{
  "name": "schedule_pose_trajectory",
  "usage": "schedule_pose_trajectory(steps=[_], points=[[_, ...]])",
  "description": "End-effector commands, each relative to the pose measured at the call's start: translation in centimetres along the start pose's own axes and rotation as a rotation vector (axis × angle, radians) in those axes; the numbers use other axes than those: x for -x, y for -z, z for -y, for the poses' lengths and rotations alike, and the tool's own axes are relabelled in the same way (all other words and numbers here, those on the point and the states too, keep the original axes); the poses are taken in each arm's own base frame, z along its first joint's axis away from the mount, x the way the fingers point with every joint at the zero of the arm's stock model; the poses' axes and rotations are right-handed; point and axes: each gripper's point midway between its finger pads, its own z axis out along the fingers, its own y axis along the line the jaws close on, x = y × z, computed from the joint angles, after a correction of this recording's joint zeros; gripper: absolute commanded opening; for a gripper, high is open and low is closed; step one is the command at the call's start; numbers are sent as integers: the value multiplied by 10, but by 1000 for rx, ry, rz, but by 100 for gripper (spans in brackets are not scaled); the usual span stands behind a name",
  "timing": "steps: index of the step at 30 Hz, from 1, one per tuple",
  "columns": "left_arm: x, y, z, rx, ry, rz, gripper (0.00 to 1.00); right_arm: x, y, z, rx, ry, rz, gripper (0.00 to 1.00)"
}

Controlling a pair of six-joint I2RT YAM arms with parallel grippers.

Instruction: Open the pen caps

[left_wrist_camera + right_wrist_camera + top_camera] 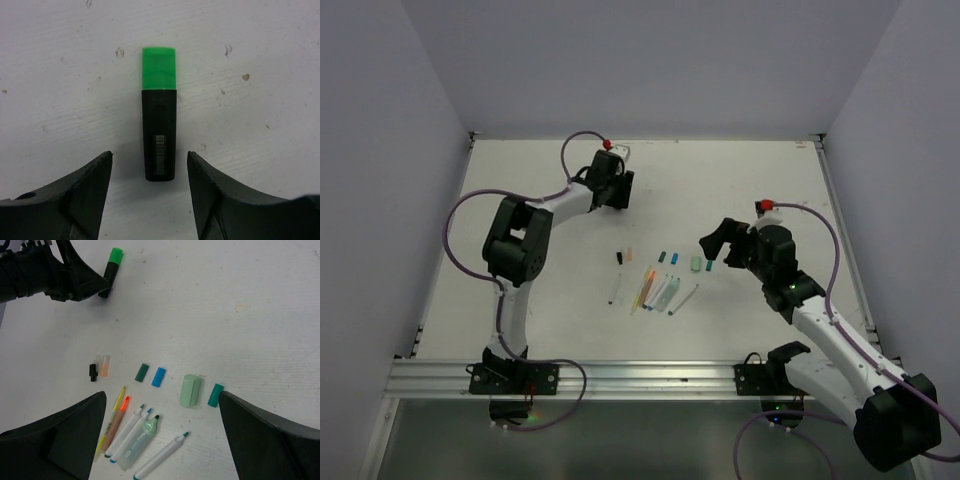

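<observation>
Left end effector (149,153) — open, empty — straddles a marker (160,135), bright green cap (159,67) on; right end effector (161,393) gapes empty too.

The left arm (535,225) reaches to the upper middle of the top view, and the left pincer (149,156) has its 2 fingers apart. The right arm (830,330) angles toward centre right, with the right pincer (162,394) spread wide.

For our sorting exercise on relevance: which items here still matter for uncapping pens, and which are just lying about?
Job in hand: bright green plastic cap, still on the stubby black highlighter.
Lying about: loose pale mint plastic cap, blue plastic cap, teal plastic cap; uncapped white pens.
</observation>
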Motion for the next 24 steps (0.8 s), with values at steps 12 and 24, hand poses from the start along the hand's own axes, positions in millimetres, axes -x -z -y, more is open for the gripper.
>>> schedule_pose_trajectory(steps=[12, 24], points=[[2, -33, 2, -54, -52, 5, 39, 5, 0, -8, 51, 14, 41, 98], [-29, 38, 29, -159, -21, 24, 0, 5, -7, -26, 133, -23, 15, 96]])
